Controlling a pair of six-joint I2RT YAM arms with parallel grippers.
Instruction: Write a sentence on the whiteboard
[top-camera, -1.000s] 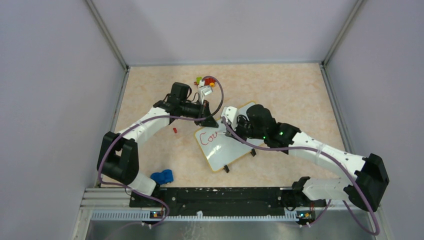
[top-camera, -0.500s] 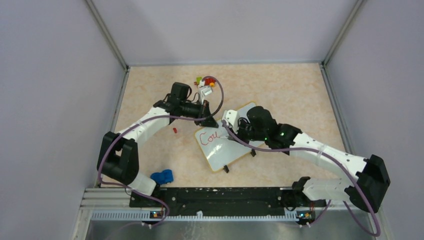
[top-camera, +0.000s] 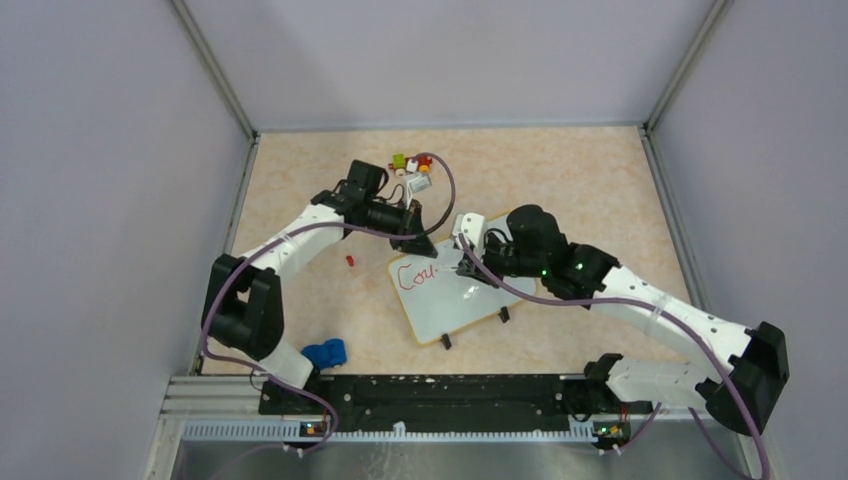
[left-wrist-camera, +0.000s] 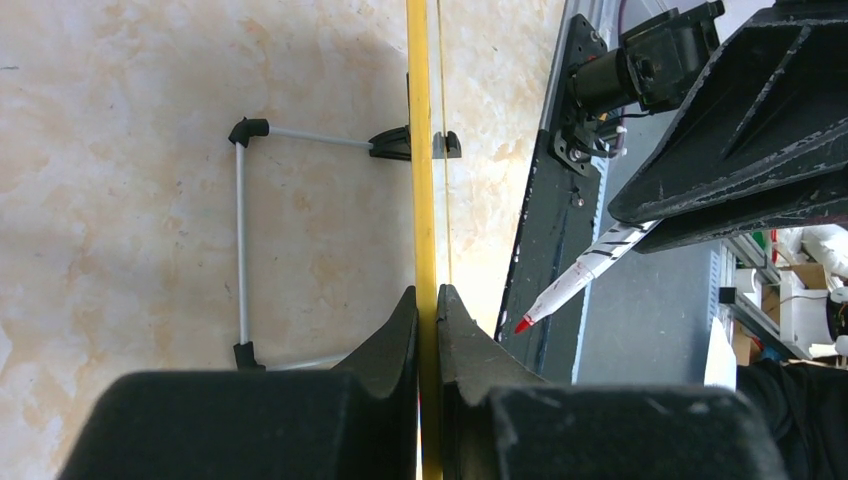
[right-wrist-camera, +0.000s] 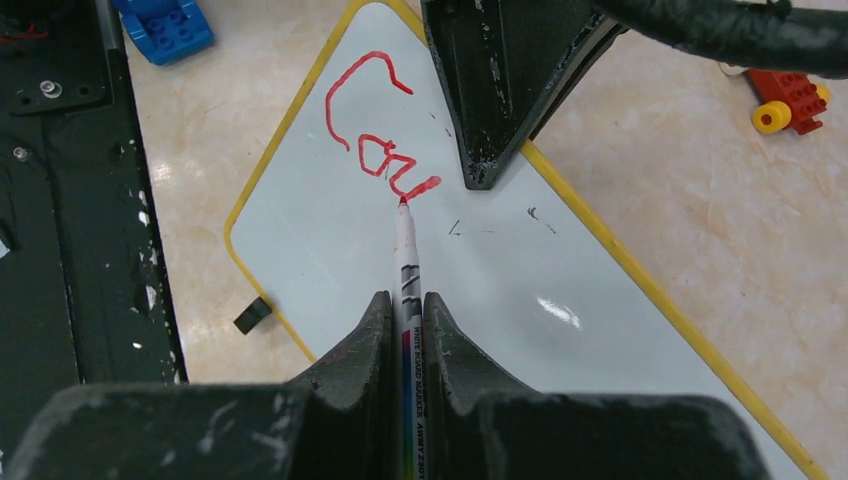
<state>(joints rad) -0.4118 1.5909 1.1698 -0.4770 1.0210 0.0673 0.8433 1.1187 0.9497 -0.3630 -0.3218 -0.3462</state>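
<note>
Right arm (top-camera: 600, 285) sits further right than a second ago, and its wrist clears more of the board (top-camera: 470, 310). Red writing (top-camera: 412, 276) still reads "Cou", with the marker (right-wrist-camera: 407, 262) tip at its end. Board is turned slightly and its near feet (top-camera: 445, 341) are shifted. Left arm (top-camera: 300, 235) is swung a little farther out, uncovering more of the bricks (top-camera: 410, 163).

The table's (top-camera: 610, 190) right side is crossed by the right arm. The whiteboard (top-camera: 458, 305) blocks the middle. Toy blocks (top-camera: 412, 163) stand near the far edge, a blue block (top-camera: 324, 353) near the near-left corner.
</note>
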